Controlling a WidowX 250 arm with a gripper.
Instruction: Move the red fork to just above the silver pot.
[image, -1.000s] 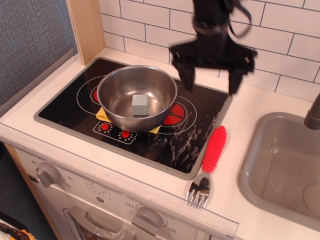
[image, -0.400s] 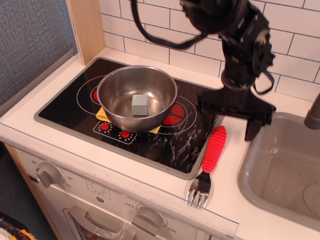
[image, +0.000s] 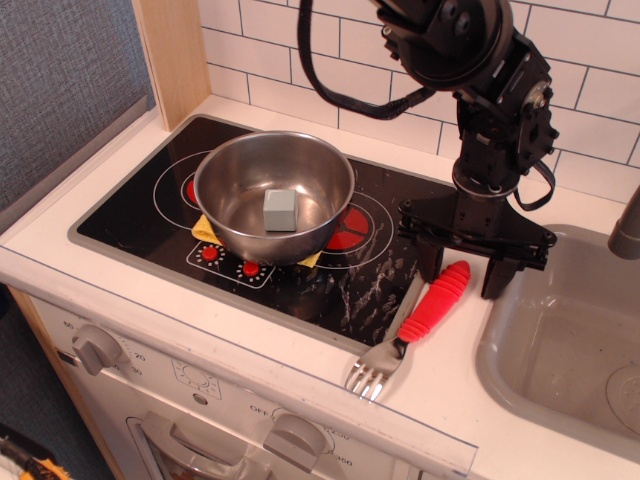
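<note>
The red fork (image: 434, 301) lies on the white counter right of the stove, tilted, with its silver tines (image: 367, 375) pointing to the front left near the counter edge. My black gripper (image: 462, 274) is low over the far end of the red handle, open, with one finger on each side of it. The silver pot (image: 236, 226) stands on the black stove top to the left, well apart from the gripper, with a small grey-blue cube (image: 281, 210) inside it.
A yellow cloth (image: 205, 229) pokes out from under the pot. The black stove top (image: 130, 205) fills the left of the counter. A grey sink basin (image: 560, 335) lies right of the gripper, with a faucet (image: 627, 230) at the right edge. White tiles stand behind.
The gripper came down from above the stove to the far end of the fork handle. The fork has turned: its tines swung left and its handle end right.
</note>
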